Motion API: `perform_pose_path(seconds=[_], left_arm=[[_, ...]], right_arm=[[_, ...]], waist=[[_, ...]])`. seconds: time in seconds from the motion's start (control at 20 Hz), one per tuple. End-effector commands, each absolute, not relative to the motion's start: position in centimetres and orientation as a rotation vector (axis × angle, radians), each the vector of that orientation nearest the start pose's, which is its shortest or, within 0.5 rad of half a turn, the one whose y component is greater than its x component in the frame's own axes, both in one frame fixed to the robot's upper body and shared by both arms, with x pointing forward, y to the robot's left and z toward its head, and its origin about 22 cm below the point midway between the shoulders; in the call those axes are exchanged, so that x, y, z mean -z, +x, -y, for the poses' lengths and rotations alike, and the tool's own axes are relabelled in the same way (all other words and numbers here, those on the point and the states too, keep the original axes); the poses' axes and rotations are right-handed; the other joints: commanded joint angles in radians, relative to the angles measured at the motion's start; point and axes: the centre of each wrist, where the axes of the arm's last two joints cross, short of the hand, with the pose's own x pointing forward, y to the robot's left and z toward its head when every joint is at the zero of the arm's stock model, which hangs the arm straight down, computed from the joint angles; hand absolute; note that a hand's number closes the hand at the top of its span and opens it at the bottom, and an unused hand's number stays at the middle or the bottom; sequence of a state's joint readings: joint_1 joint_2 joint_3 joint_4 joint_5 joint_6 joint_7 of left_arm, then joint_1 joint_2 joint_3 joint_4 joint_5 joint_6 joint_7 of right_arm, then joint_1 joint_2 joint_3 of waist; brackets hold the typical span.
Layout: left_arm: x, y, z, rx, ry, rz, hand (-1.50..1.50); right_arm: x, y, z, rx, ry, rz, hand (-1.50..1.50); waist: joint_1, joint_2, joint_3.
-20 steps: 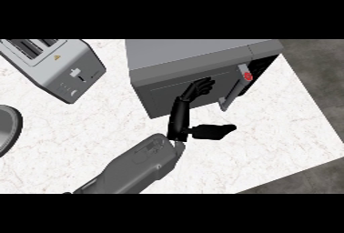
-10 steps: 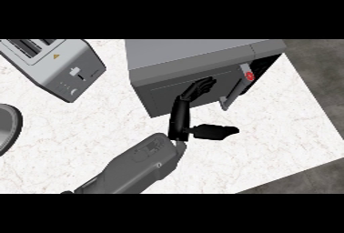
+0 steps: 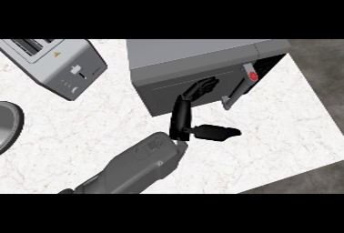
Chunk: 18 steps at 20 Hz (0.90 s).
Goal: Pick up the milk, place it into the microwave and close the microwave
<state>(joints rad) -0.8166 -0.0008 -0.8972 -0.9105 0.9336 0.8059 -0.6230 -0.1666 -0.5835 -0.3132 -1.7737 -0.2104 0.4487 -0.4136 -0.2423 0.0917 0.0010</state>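
Note:
The grey microwave [image 3: 201, 54] stands at the back of the counter. Its door [image 3: 168, 93] is swung almost flat against the front. The black control panel shows at the right, by the door handle [image 3: 232, 96] and a red button [image 3: 252, 76]. My left hand [image 3: 183, 119] reaches up from the lower left. Its straight fingers [image 3: 201, 87] press on the door's face and the thumb [image 3: 218, 132] sticks out to the right. The hand is open and holds nothing. The milk shows nowhere in the view. My right hand is out of view.
A silver toaster [image 3: 62, 66] sits at the back left. The rim of a grey plate [image 3: 8, 124] shows at the left edge. The white marble counter [image 3: 282, 136] ends at the right and lower right, with dark floor beyond.
The left hand's fingers have stayed at about the same place on the door, and the door has not swung.

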Motion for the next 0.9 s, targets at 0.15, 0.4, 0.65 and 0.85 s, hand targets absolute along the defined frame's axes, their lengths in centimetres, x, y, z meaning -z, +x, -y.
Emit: perform_pose_path(seconds=[0.15,0.4,0.65,0.85], left_arm=[[-2.9,33.4,-0.6,-0.022,-0.069,1.832,-1.50],[-2.9,33.6,-0.7,-0.042,-0.067,1.839,-1.50],[-2.9,33.8,-0.7,-0.051,-0.061,1.845,-1.50],[-3.0,33.9,-0.7,-0.063,-0.059,1.843,-1.50]], right_arm=[[-14.4,26.7,36.5,-0.474,0.230,2.238,-1.50],[-14.6,27.3,37.5,-0.450,0.275,2.217,-1.50],[-14.6,27.8,38.2,-0.431,0.315,2.195,-1.50],[-15.2,28.4,38.6,-0.413,0.346,2.206,-1.50]], waist=[[0.002,0.015,-0.001],[-0.001,0.014,-0.002],[-0.011,0.010,-0.001],[-0.013,0.011,-0.001]])
